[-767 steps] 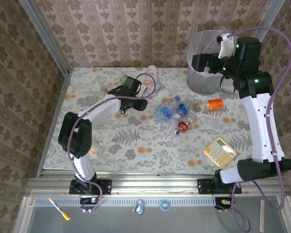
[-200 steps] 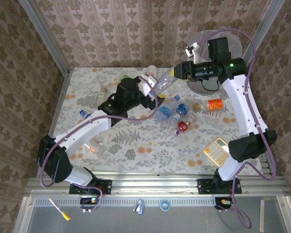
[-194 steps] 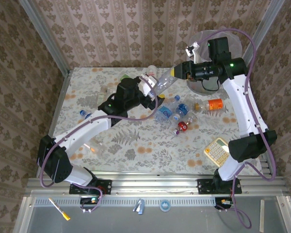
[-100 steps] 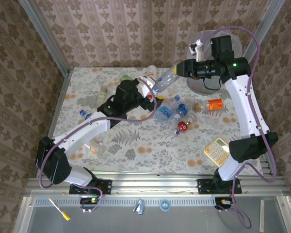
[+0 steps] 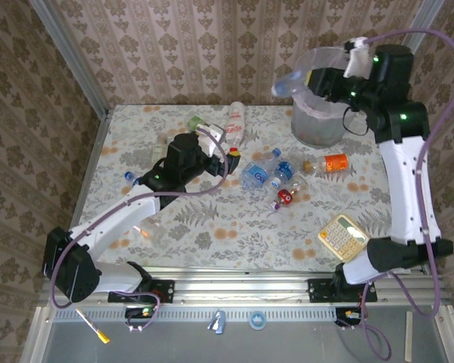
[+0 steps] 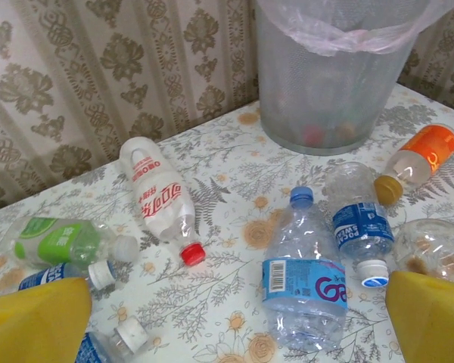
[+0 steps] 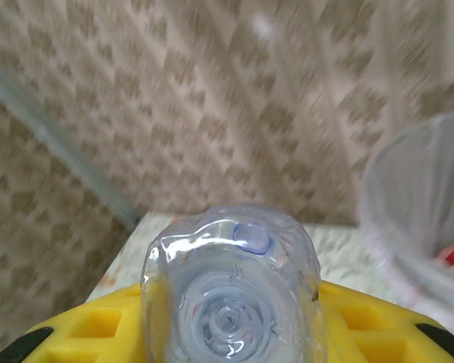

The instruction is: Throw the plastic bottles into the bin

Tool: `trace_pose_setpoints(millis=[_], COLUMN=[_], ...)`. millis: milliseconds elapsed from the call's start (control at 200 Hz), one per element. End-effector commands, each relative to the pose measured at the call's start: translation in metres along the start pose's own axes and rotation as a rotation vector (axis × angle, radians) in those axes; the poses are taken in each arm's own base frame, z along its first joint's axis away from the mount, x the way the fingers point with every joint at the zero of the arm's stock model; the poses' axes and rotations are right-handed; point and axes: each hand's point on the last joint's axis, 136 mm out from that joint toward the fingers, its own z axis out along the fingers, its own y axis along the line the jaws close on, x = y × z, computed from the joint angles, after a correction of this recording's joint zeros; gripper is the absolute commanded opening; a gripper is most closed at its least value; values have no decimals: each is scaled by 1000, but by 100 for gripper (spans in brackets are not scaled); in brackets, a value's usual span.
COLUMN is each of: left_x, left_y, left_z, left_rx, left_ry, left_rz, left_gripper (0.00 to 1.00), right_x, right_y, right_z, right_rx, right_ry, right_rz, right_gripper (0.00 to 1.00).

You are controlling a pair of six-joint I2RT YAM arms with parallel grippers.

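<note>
One bottle (image 5: 286, 82) gripped, right arm (image 5: 408, 174) raised

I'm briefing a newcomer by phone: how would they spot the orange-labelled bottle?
Find the big grey bin at the far right of the table. Just in front of it lies the orange-labelled bottle, on its side. Its neighbours wear blue or red.

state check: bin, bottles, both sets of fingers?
bin: upright, lined, some items inside.
left fingers: open, empty.
right fingers: shut on clear bottle, raised beside bin.
white bottle: lying, red cap on.
green bottle: lying, capped.
blue-capped bottle: lying, capped.
orange bottle: lying.
</note>
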Motion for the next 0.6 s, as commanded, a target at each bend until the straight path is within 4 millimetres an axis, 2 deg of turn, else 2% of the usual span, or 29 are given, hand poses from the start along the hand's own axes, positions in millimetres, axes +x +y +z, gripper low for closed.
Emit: trace_pose_setpoints(millis=[0, 160, 205, 335, 455, 595], left_x=[0, 1, 0, 1, 1, 3], left_y=[12, 18, 19, 22, 24, 24], left_z=[-8, -10, -11, -10, -10, -9], left_rx=[-51, -72, -74, -87, -93, -96], left_ry=[-8, -11, -12, -12, -15, -12], left_rz=[-53, -71, -75, -88, -92, -95], left_gripper=[100, 100, 100, 100, 100, 100], right_x=[-62, -98, -110, -120, -121, -117], right_y=[-3, -7, -6, -13, -11, -12], right_z=[-34, -80, -100, -138, -150, -147], right_rx=[105, 230, 261, 372, 390, 387], right_ry=[-279, -515, -612, -770, -800, -780], right_rz=[-85, -174, -194, -228, -261, -271], right_gripper=[41, 39, 37, 33, 33, 33])
